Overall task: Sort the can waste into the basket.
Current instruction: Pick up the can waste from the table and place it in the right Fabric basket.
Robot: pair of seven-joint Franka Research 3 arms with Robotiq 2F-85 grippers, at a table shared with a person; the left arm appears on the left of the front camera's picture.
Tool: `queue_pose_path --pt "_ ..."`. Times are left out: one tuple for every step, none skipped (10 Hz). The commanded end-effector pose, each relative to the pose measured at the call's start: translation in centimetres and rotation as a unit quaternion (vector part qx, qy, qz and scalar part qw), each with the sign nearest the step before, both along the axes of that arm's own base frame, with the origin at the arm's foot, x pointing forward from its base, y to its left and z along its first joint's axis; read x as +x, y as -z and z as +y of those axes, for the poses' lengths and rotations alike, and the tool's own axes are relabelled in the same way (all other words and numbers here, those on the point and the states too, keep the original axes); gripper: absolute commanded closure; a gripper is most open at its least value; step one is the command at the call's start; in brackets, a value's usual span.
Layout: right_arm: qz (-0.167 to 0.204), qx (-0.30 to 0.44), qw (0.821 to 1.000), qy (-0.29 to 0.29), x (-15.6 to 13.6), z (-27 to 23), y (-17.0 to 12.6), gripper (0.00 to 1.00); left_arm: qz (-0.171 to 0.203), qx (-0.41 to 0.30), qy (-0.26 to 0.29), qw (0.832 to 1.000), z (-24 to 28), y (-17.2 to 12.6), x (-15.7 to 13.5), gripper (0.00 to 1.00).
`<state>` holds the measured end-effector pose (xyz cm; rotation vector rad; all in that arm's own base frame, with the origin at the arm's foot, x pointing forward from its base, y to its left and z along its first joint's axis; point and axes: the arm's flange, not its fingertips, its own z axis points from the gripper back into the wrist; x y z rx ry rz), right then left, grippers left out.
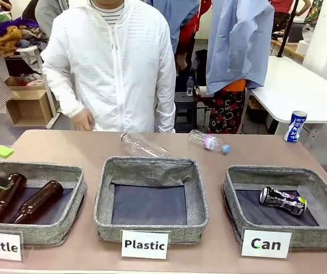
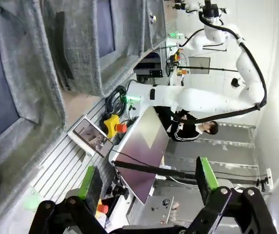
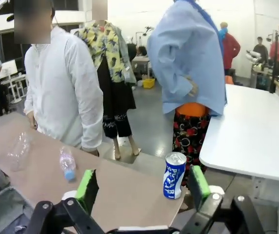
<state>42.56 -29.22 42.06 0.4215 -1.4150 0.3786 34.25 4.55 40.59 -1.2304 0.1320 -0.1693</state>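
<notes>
The basket point(image 1: 317, 181) carded "Can" stands at the front right, and a dented black-and-silver can point(image 1: 282, 201) lies on its dark bottom. A blue-and-white can point(image 1: 295, 127) stands upright on the table's far right corner. In the right wrist view this same can point(image 3: 174, 175) stands ahead of my right gripper point(image 3: 143, 185), nearer the right-hand finger. That gripper is open, with nothing between its green pads. My left gripper point(image 2: 146, 180) is also open and holds nothing. It hangs beside the "Bottle" basket point(image 2: 27, 73) and faces sideways along the table's front edge.
The "Bottle" basket point(image 1: 72, 171) holds two brown bottles point(image 1: 37, 201). The "Plastic" basket point(image 1: 103, 194) stands in the middle. Two clear plastic bottles point(image 1: 144, 145) point(image 1: 209, 141) lie on the far half of the table. A person in a white jacket point(image 1: 112, 68) stands at the far edge.
</notes>
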Motion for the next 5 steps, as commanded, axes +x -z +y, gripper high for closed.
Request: queue_pose_path --pt "0.004 -0.071 0.995 -0.063 6.5 -3.1 3.9 0.00 0.052 0.001 -0.012 0.999 -0.2 1.8 2.5 0.00" --pt "-0.005 -0.069 0.996 -0.057 8.6 -3.0 5.9 0.00 0.000 0.000 0.000 1.000 0.0 0.0 0.0 0.00" --pt "-0.012 -0.057 0.996 -0.065 9.4 -2.1 7.0 0.00 0.000 0.000 0.000 1.000 0.0 0.0 0.0 0.00" --pt "-0.007 -0.065 0.997 -0.046 10.1 -1.5 8.4 0.00 0.000 0.000 0.000 1.000 0.0 0.0 0.0 0.00" --pt "-0.009 -0.089 0.996 -0.019 10.9 -1.5 9.5 0.00 0.000 0.000 0.000 1.000 0.0 0.0 0.0 0.00"
